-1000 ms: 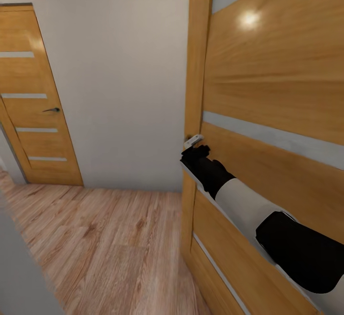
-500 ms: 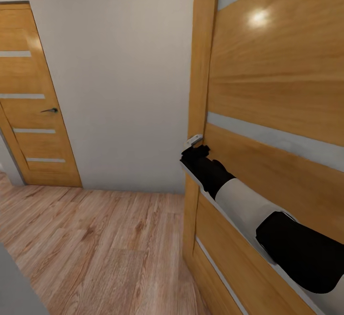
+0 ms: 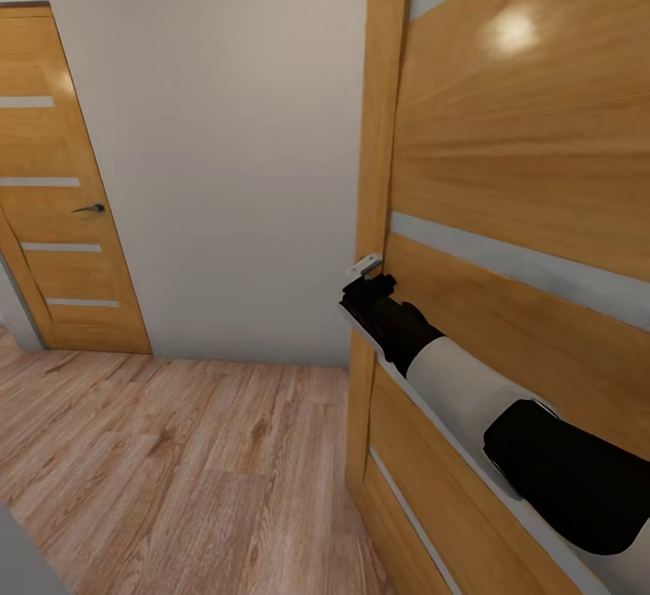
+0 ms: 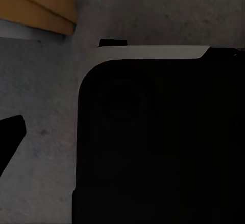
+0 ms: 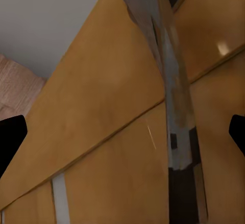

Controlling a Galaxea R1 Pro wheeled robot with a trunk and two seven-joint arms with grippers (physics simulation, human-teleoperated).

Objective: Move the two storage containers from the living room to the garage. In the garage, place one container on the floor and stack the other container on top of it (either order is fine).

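The two storage containers are out of view. My right gripper (image 3: 366, 281) reaches to the edge of an orange-brown wooden door (image 3: 524, 171) with frosted strips, at its handle (image 3: 366, 264). In the right wrist view the right gripper (image 5: 122, 134) is open, its black fingertips (image 5: 10, 137) far apart, and the grey metal handle lever (image 5: 173, 106) runs between them without either touching it. The left wrist view has one black fingertip (image 4: 10, 132) of my left gripper (image 4: 122, 137) over dark grey concrete floor (image 4: 46, 96); a black part of the robot (image 4: 158, 142) hides the other finger.
A light wood plank floor (image 3: 181, 460) stretches ahead to a white wall (image 3: 226, 144). A second, closed orange-brown door (image 3: 54, 180) with a dark handle (image 3: 90, 209) stands at the left. The lower part of the orange-brown door shows over the concrete in the left wrist view.
The whole head view has shifted a little, so the left door and the grey shape at the lower left slide leftward. My right arm keeps its place at the door handle.
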